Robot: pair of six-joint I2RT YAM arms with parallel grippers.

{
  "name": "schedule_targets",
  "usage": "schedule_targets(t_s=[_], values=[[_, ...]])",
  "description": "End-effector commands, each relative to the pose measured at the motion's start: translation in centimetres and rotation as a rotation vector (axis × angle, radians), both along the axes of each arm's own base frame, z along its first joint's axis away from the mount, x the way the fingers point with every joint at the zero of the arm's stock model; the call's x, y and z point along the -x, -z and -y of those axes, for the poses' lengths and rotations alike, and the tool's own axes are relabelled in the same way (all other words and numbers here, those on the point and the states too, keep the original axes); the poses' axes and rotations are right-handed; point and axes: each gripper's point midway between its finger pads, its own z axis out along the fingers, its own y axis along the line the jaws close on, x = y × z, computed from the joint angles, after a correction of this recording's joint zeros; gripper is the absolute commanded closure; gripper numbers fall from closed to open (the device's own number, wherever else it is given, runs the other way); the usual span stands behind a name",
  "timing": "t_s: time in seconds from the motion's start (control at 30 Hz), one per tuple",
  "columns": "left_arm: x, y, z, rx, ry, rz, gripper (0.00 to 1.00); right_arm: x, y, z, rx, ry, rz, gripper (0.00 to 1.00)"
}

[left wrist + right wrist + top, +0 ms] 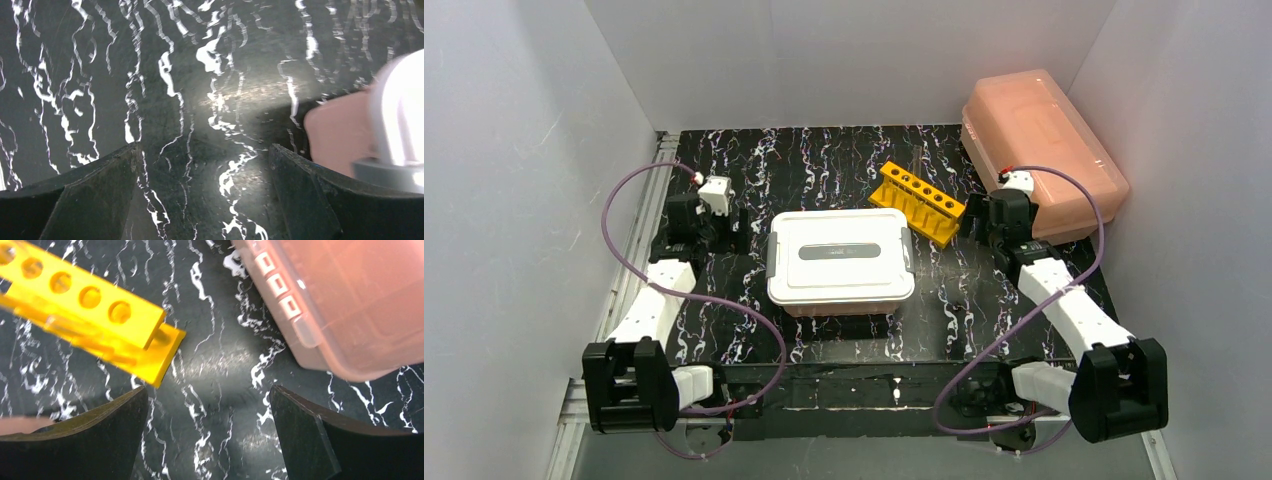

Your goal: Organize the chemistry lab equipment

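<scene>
- From above, nearest the camera are the left arm's base (746, 400) and the right arm's base (1119, 388); both arms reach forward over the black marbled table (824, 160)
- The left gripper (714, 232) hangs low over bare table just left of the white-lidded box (841, 255). The right gripper (987, 222) hangs in the gap between the yellow tube rack (917, 200) and the closed pink tub (1044, 150) at the rear right
- The rack and a clear tube at it are the only lab pieces in sight. The rack sits on the table behind and to the right of the box, at a slant, and the tube seems to stand in one of its holes
- No bottle, other glassware or rods show, and both containers have their lids on, so what they hold is hidden. My guess is the small pieces are already packed and the rack and the tube are what remain, but the pictures cannot confirm it
- Left wrist view: the fingers stand wide apart with only table between them and nothing is held. A corner of the box (340, 140) sits near the right-hand finger, apart from it
- Right wrist view: the fingers are spread wide and empty. The rack's end (85, 305) lies ahead to the left and the tub (350, 305) ahead to the right, and neither is touched
</scene>
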Motion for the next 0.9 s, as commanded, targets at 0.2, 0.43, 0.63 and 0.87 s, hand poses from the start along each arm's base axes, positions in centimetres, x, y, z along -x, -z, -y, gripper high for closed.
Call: schedule_targets(t_s=[0.2,0.43,0.63,0.87], values=[[-2.3,2.9,-2.3,0.062,-0.094,0.255,0.02,-3.5,0.4,2.8,-0.051,0.123,0.234,0.01],[-2.2,4.2,-2.3,0.108,-0.122,0.29,0.02,-4.6,-1.1,3.6,0.02,0.104,0.35,0.02],[-2.3,5.2,-2.6,0.123,-0.16,0.337,0.02,-4.3,-1.3,5.9,0.073,0.152,0.398,0.02],[-3.2,6.0,-2.3,0.145,-0.15,0.334,0.02,-3.2,1.1,7.6,0.125,0.187,0.33,0.02]])
